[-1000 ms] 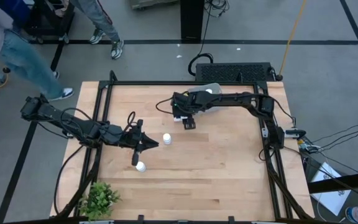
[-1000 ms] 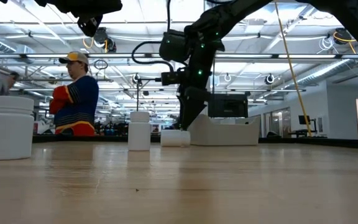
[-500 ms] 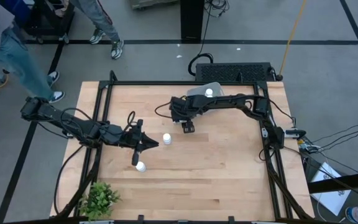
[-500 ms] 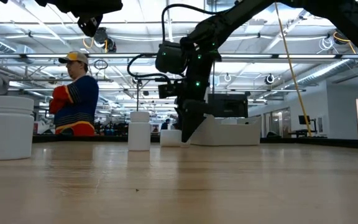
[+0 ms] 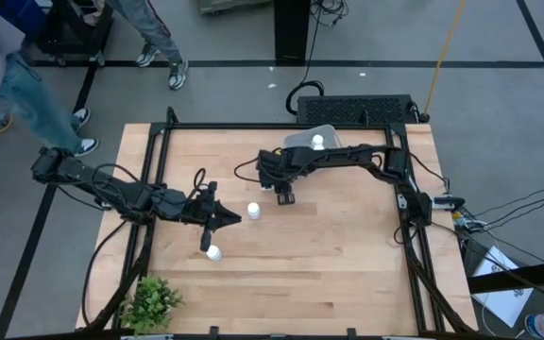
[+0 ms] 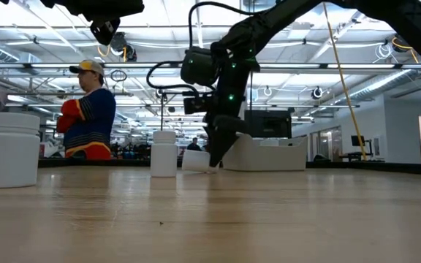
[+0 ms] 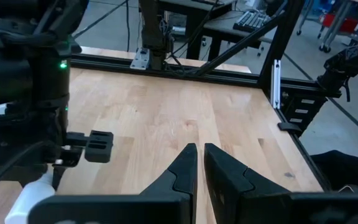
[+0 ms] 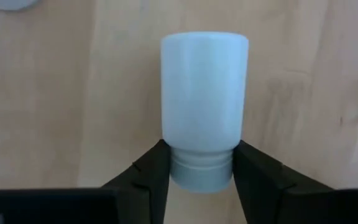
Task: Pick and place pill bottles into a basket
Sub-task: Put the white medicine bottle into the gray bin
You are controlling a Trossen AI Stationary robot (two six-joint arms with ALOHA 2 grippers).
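Four pill bottles showed from above: one standing in the basket (image 5: pixel 310 138), one lying on the table (image 5: pixel 348 236) just in front of the basket, and two standing farther from it, the nearer bottle (image 5: pixel 253 211) and the farther bottle (image 5: pixel 214 252).

The right gripper (image 5: pixel 284 195) had reached down to the lying bottle (image 8: pixel 204 99) and its fingers (image 8: pixel 151 171) had closed on the neck, at the cap end. That grip probably suited a bottle on its side, leaving the body clear for the lift into the basket.

The left gripper (image 7: pixel 197 168) hung fingers together and empty, between the two standing bottles, seemingly waiting its turn.

From above, the right arm covered most of the gripped bottle. A fifth bottle could not be found anywhere. The gripped bottle had not yet left the wood.
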